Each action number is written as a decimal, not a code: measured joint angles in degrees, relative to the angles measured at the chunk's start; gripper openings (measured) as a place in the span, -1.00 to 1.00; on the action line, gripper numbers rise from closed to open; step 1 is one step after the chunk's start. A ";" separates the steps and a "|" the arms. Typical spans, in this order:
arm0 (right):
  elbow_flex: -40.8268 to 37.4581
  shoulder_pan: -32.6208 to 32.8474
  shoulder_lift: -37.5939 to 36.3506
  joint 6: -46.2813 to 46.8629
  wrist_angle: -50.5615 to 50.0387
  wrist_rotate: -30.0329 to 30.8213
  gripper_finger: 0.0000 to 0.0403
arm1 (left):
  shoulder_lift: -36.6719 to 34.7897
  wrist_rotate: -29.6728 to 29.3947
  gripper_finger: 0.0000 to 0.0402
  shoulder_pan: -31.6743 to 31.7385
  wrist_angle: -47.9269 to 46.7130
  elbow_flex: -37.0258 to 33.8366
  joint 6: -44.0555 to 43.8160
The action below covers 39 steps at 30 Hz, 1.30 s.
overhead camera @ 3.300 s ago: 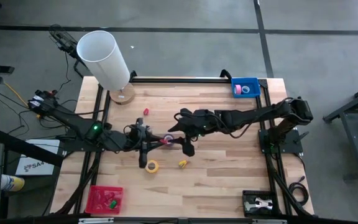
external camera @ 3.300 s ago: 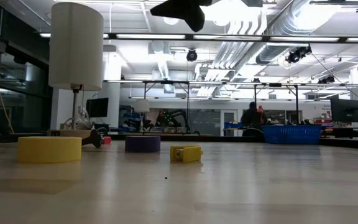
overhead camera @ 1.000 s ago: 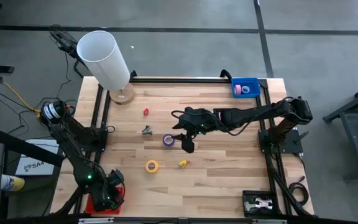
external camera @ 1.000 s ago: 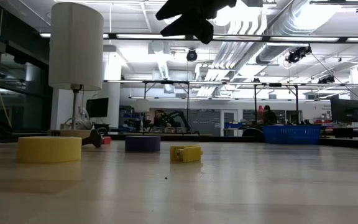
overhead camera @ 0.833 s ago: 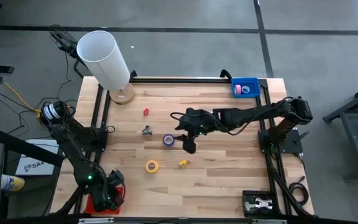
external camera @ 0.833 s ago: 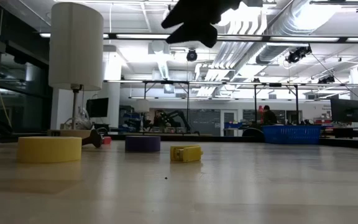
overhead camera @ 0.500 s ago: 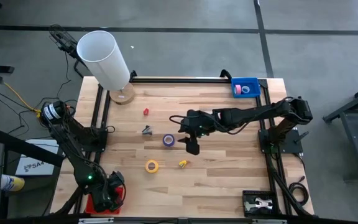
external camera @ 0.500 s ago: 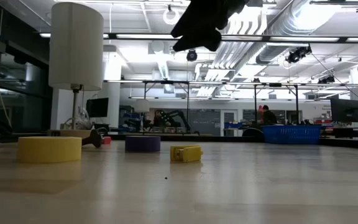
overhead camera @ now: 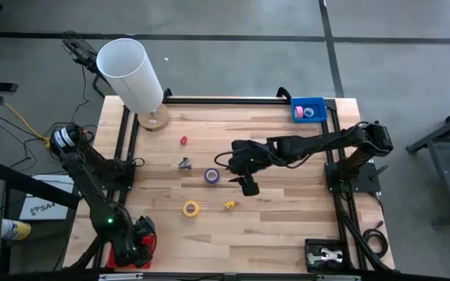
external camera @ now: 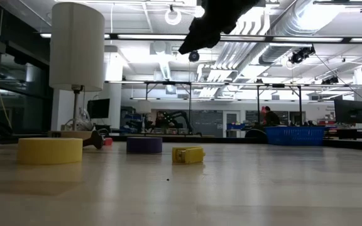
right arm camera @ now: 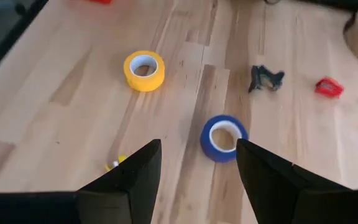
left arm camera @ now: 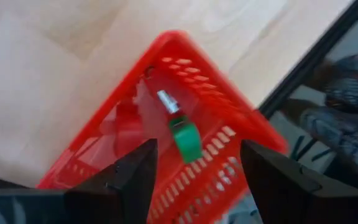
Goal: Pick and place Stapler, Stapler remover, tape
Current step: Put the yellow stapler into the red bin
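A blue-purple tape roll point(overhead camera: 212, 176) and a yellow tape roll point(overhead camera: 191, 208) lie flat on the wooden table. A small yellow stapler-like piece point(overhead camera: 230, 205) lies near them. A dark stapler remover point(overhead camera: 184, 163) and a small red piece point(overhead camera: 184, 140) lie farther back. My right gripper point(overhead camera: 248, 186) hangs open above the table, right of the blue-purple roll point(right arm camera: 224, 137), holding nothing. My left gripper point(left arm camera: 197, 180) stands open over the red basket point(left arm camera: 229, 134) at the near left corner. A green piece point(left arm camera: 185, 138) lies in the basket.
A white lamp point(overhead camera: 131, 70) stands at the far left corner. A blue bin point(overhead camera: 308, 109) with a pink roll in it sits at the far right corner. A black tray point(overhead camera: 326, 254) sits at the near right. Bare wood lies between the rolls and the right edge.
My right gripper has drifted a little toward the table's right edge, away from the blue-purple roll, staying above the table. The rolls and small pieces have kept their places.
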 joint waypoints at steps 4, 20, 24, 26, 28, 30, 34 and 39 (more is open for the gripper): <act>-2.79 1.00 0.00 -6.31 2.32 -0.12 -0.01 | -2.32 -4.47 0.12 0.00 -1.00 0.40 -0.14; -24.37 8.29 0.33 -6.89 31.48 2.18 -0.01 | -6.21 -10.24 0.12 0.02 -4.98 0.40 -2.00; -23.67 8.26 3.43 -6.03 32.84 1.17 -0.01 | -6.21 -10.26 0.12 0.02 -4.98 0.40 -2.21; -21.84 8.25 6.08 -5.97 33.21 0.11 -0.01 | -6.21 -10.26 0.12 0.02 -4.94 0.40 -2.34; -19.92 8.26 8.64 -5.94 33.18 -0.34 -0.01 | -6.21 -10.26 0.12 0.02 -4.83 0.40 -3.06; -18.56 8.26 10.64 -5.93 33.14 -1.36 -0.01 | -6.21 -10.26 0.12 0.02 -4.73 0.40 -3.24; -16.71 8.18 12.96 -6.19 32.22 -3.30 -0.01 | -6.21 -9.91 0.12 0.02 -4.40 0.40 -3.28; -16.28 8.16 14.35 -7.85 31.00 -4.79 -0.01 | -6.21 -9.43 0.12 0.02 -4.41 0.40 -3.35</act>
